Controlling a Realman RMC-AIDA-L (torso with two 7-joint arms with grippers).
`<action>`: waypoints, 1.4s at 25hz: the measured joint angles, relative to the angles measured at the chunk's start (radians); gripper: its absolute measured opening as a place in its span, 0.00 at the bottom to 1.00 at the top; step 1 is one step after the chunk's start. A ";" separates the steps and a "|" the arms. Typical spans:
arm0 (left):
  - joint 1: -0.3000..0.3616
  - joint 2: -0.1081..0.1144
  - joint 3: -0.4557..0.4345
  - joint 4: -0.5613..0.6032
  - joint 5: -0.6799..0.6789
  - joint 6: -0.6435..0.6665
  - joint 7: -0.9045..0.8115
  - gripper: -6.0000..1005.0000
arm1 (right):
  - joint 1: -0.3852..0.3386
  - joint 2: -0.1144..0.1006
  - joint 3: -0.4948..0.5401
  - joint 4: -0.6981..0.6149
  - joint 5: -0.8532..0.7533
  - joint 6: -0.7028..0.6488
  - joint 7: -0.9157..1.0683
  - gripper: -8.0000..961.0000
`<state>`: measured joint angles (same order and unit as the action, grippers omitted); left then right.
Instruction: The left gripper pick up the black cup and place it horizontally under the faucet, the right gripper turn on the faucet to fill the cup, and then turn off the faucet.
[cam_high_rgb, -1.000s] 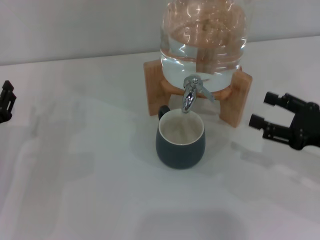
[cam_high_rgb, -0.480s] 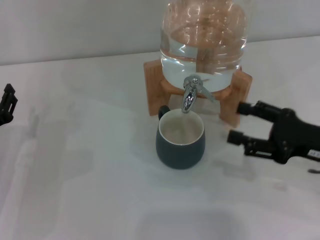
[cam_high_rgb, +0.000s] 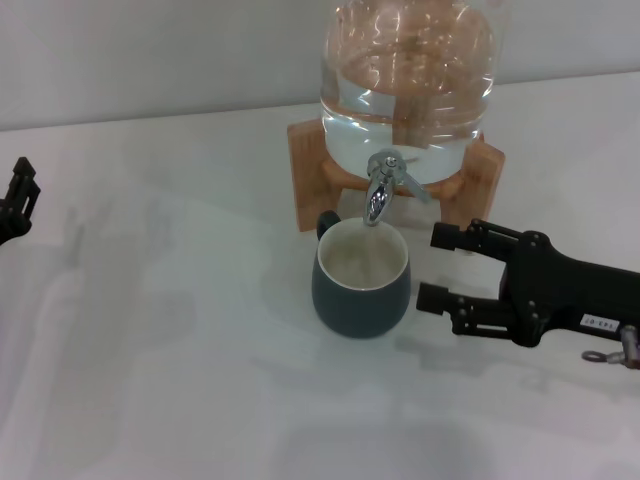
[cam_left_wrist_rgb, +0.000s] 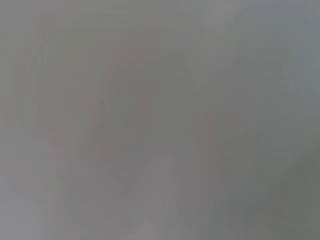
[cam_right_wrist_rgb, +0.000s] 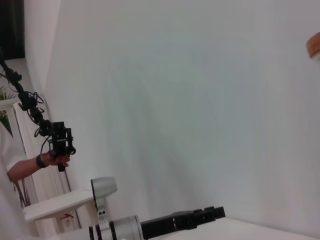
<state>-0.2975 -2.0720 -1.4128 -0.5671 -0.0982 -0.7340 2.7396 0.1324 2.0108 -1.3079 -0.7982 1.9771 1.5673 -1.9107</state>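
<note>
The black cup (cam_high_rgb: 362, 285) stands upright on the white table (cam_high_rgb: 180, 380), right under the spout of the chrome faucet (cam_high_rgb: 378, 197). The cup's cream inside shows, and its handle points toward the back left. The faucet's thin lever (cam_high_rgb: 410, 182) sticks out to the right. My right gripper (cam_high_rgb: 434, 266) is open, level with the cup and just to its right, fingers pointing at the cup without touching it. My left gripper (cam_high_rgb: 16, 198) sits at the far left edge, far from the cup. It also shows far off in the right wrist view (cam_right_wrist_rgb: 200, 216).
The clear glass water jar (cam_high_rgb: 408, 80) rests on a light wooden stand (cam_high_rgb: 302, 175) behind the cup. A corner of the stand shows in the right wrist view (cam_right_wrist_rgb: 314, 46). The left wrist view shows only plain grey. A person with a camera rig (cam_right_wrist_rgb: 57, 145) stands beyond the table.
My right gripper has moved left from the right edge to just beside the cup, still open. My left gripper has shifted slightly at the left edge. The cup has not moved.
</note>
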 joint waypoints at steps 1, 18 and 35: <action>0.000 -0.001 0.000 0.000 0.000 0.002 0.000 0.54 | 0.001 0.000 -0.003 0.000 0.006 -0.004 -0.001 0.89; 0.009 -0.004 0.006 -0.001 0.000 0.004 0.000 0.54 | 0.034 0.002 -0.094 -0.002 0.072 -0.099 -0.019 0.88; 0.011 -0.005 0.009 0.000 0.001 0.004 -0.002 0.54 | 0.039 0.001 -0.083 -0.001 0.102 -0.160 -0.048 0.88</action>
<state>-0.2869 -2.0768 -1.4035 -0.5676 -0.0970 -0.7302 2.7380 0.1717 2.0113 -1.3906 -0.7995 2.0791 1.4076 -1.9584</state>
